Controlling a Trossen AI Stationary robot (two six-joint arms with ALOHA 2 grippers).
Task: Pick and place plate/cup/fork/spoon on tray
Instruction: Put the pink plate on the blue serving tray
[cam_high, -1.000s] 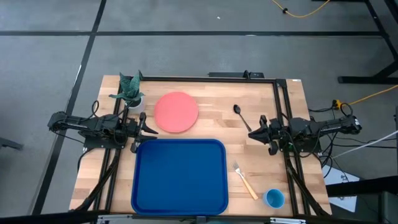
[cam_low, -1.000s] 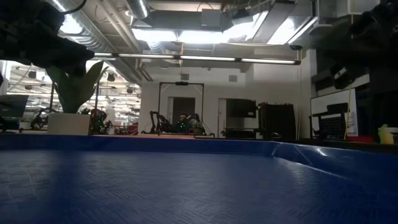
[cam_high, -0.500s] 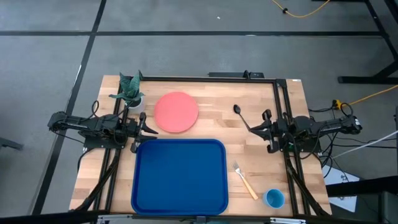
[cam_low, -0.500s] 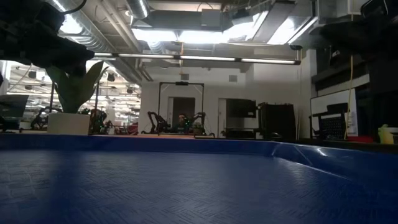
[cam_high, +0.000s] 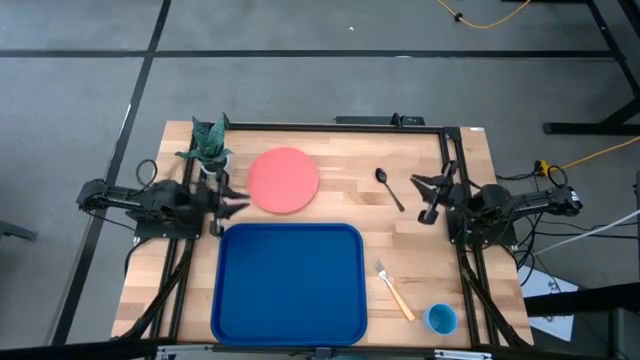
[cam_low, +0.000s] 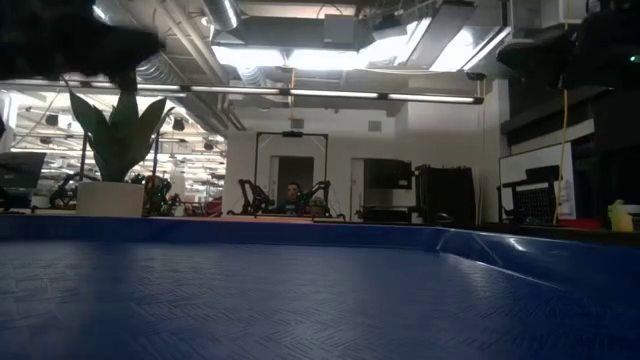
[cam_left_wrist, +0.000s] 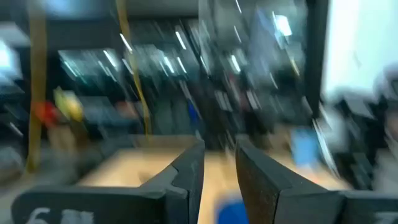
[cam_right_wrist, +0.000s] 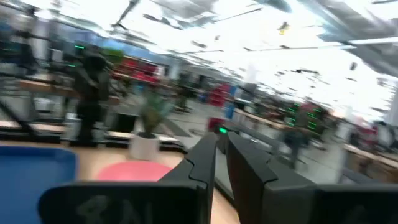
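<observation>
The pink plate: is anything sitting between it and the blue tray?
Nothing visible. In the high view, only bare wood lies between the plate and the tray. The left end effector is beside that gap, not in it, and the potted plant stands farther off.

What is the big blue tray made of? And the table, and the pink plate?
The tray looks like plastic: even deep blue, rounded corners, and in the low view a fine moulded crisscross texture with a soft sheen. The table looks like wood: pale planks with visible grain lines. The plate is matte salmon pink with no shine; probably plastic, but that stays uncertain.
</observation>
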